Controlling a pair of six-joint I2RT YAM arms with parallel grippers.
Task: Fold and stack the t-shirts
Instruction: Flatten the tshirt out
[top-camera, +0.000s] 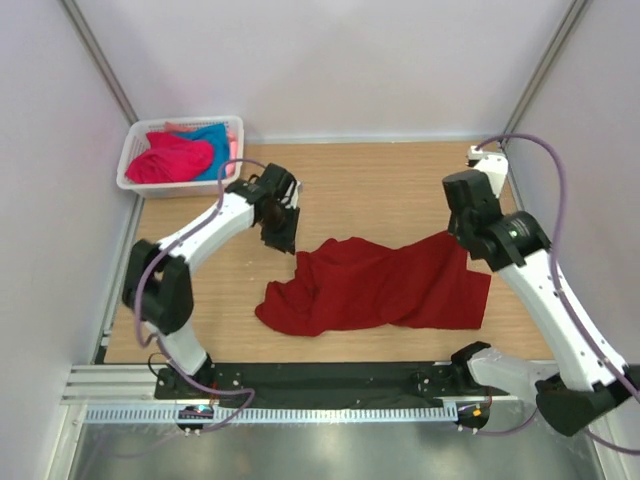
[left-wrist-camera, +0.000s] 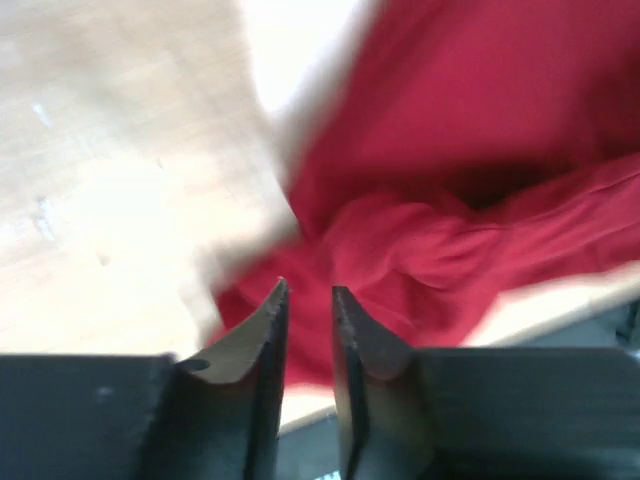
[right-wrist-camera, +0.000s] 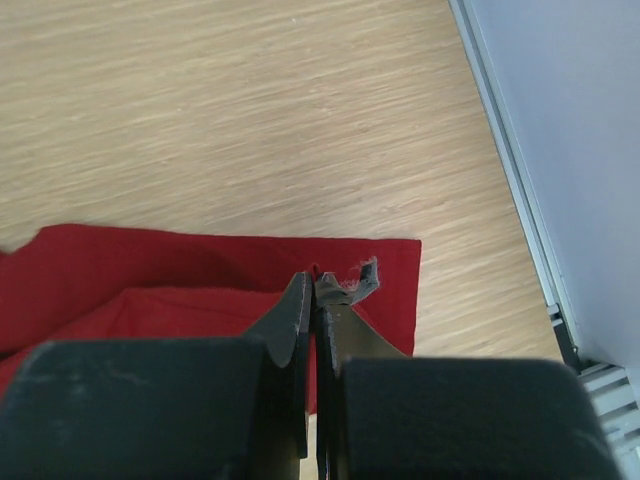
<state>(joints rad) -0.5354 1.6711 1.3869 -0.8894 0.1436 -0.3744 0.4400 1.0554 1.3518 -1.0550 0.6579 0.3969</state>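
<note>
The dark red shirt (top-camera: 375, 285) lay crumpled in the middle of the wooden table (top-camera: 380, 185). The right gripper (right-wrist-camera: 316, 283) had its fingers pressed together on the shirt's far right edge, near the corner. The left gripper (left-wrist-camera: 310, 295) hung over the shirt's left part, fingers slightly apart with nothing between them. A pink shirt (top-camera: 175, 160) and a blue shirt (top-camera: 215, 140) sat bunched in the white basket (top-camera: 128, 163) at the far left corner

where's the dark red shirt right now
In the top view the dark red shirt lies crumpled on the table, centre-right, its far right corner at the right end effector.
</note>
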